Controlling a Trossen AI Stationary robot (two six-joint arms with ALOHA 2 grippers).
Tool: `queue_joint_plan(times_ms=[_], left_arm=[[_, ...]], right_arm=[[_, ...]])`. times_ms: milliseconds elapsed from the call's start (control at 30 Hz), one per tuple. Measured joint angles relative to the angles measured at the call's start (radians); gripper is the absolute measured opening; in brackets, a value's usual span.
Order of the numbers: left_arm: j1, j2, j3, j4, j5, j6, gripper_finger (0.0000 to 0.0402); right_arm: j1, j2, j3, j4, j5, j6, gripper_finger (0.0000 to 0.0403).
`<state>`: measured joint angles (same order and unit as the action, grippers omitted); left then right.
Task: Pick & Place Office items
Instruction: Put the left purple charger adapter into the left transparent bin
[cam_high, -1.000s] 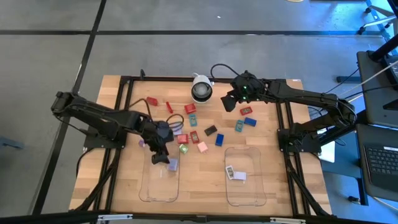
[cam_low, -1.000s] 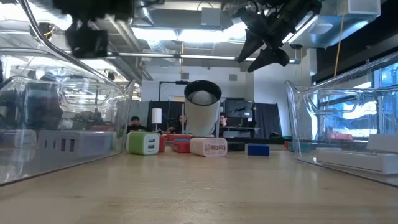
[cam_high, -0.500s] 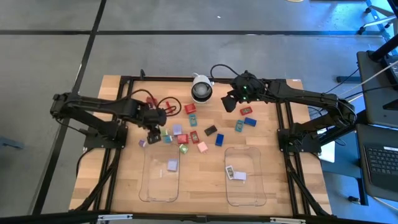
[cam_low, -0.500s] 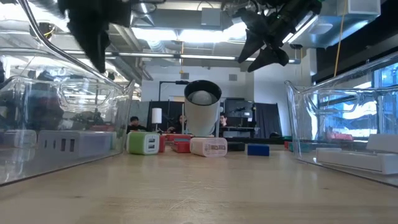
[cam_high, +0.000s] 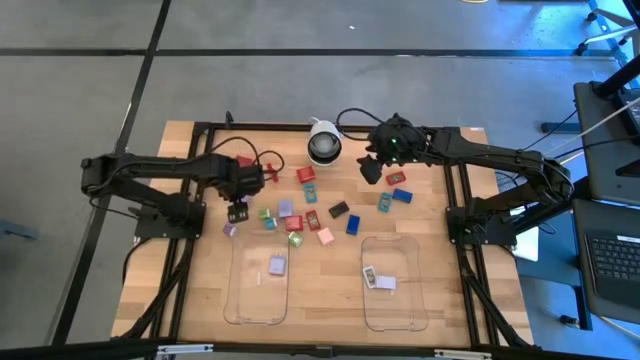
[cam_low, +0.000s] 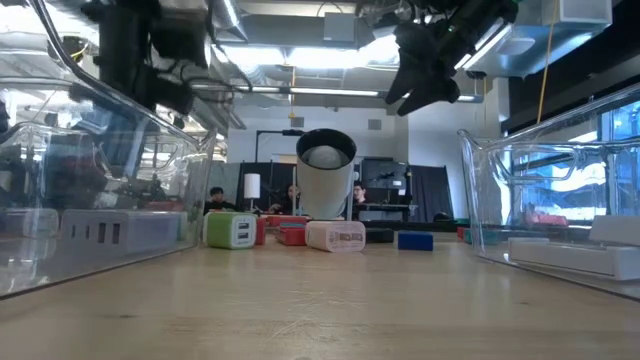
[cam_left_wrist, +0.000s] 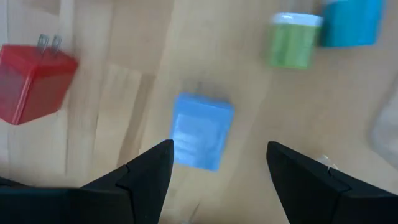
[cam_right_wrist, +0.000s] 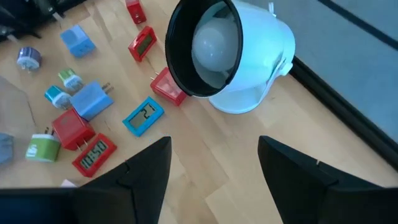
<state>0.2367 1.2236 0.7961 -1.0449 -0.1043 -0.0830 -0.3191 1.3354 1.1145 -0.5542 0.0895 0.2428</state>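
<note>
Small coloured office items lie scattered on the wooden table around its middle (cam_high: 310, 205). My left gripper (cam_high: 238, 212) is open and empty, above a light-blue block (cam_left_wrist: 201, 130), with a red plug block (cam_left_wrist: 34, 84) and a green one (cam_left_wrist: 292, 40) near it. My right gripper (cam_high: 370, 172) is open and empty, hanging high above the table (cam_low: 415, 95) beside the white-and-black lamp. A lilac block (cam_high: 277, 265) lies in the left clear tray (cam_high: 232, 290). A white item (cam_high: 378, 280) lies in the right clear tray (cam_high: 368, 310).
The lamp stands at the far middle with a black cable looping behind it. The two clear trays sit side by side near the front edge. Black frame rails run along the table's left and right sides. People show in the room beyond the table (cam_low: 215, 197).
My left gripper has gone from over the left tray toward the table's far edge and a little left, and now hangs over the scattered items. The lilac block has stayed lying in the left tray.
</note>
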Motion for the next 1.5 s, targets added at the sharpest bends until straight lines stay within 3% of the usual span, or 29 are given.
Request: queue_joint_plan(times_ms=[133,433,567,733,1033,1200,1333,1500], left_arm=[[0.062,0.000,-0.067,0.107,0.056,-0.006,0.0255],[0.138,0.041,-0.068,0.098,0.078,0.037,0.0255],[0.158,0.068,-0.068,0.098,0.134,0.090,0.0255],[0.161,0.143,-0.068,0.098,0.130,0.097,0.0255],[0.163,0.319,-0.062,0.102,0.023,0.116,0.0255],[0.166,0.371,-0.052,0.100,0.056,0.125,0.0252],[0.166,0.373,-0.033,0.097,0.062,0.125,0.0224],[0.164,0.361,0.014,0.110,0.088,0.113,0.0157]], right_arm=[[0.000,0.000,0.000,0.000,0.000,-0.035,0.0244],[-0.001,0.000,0.000,0.000,0.000,-0.045,0.0244],[-0.001,0.000,0.000,0.000,0.000,-0.030,0.0244],[-0.001,0.000,0.000,0.000,0.000,-0.018,0.0244],[-0.001,0.000,0.000,0.000,0.000,0.011,0.0244],[-0.001,0.000,0.000,0.000,0.000,0.011,0.0244],[-0.001,0.000,0.000,0.000,0.000,0.012,0.0244],[-0.001,0.000,0.000,0.000,0.000,0.011,0.0244]])
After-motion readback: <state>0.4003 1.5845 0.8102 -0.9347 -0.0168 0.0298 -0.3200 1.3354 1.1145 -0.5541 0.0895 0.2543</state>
